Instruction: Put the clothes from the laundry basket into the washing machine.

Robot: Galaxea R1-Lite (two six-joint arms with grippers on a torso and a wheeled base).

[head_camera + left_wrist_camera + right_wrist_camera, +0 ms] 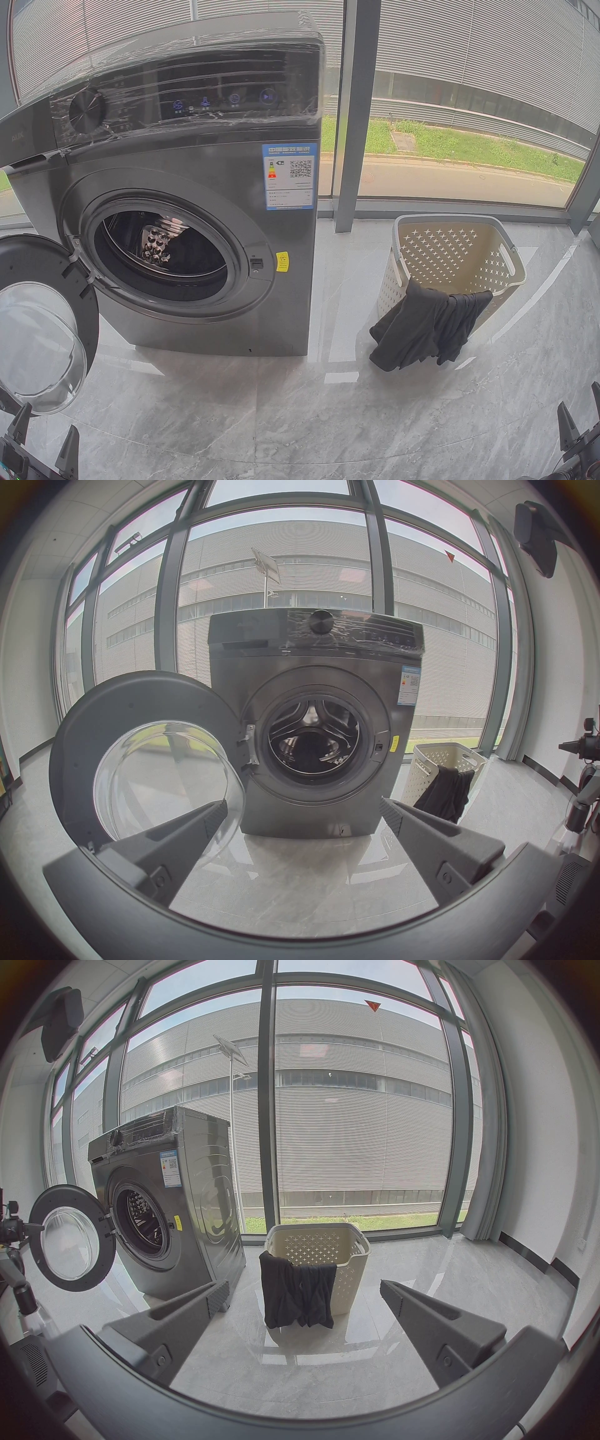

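Observation:
A grey front-loading washing machine (pixel 187 206) stands at the left with its round door (pixel 37 325) swung wide open and its drum (pixel 159 250) showing. To its right a cream laundry basket (pixel 459 250) sits on the floor, a dark garment (pixel 425 325) draped over its near rim and hanging outside. My left gripper (pixel 44 431) is low at the near left, open and holding nothing, facing the machine (pixel 312 730). My right gripper (pixel 581 412) is low at the near right, open, facing the basket (pixel 319 1254) and the garment (pixel 297 1291).
Pale marble floor (pixel 300 412) stretches between me and both objects. Tall windows with a grey pillar (pixel 356 112) stand behind them. The open door juts out toward my left gripper.

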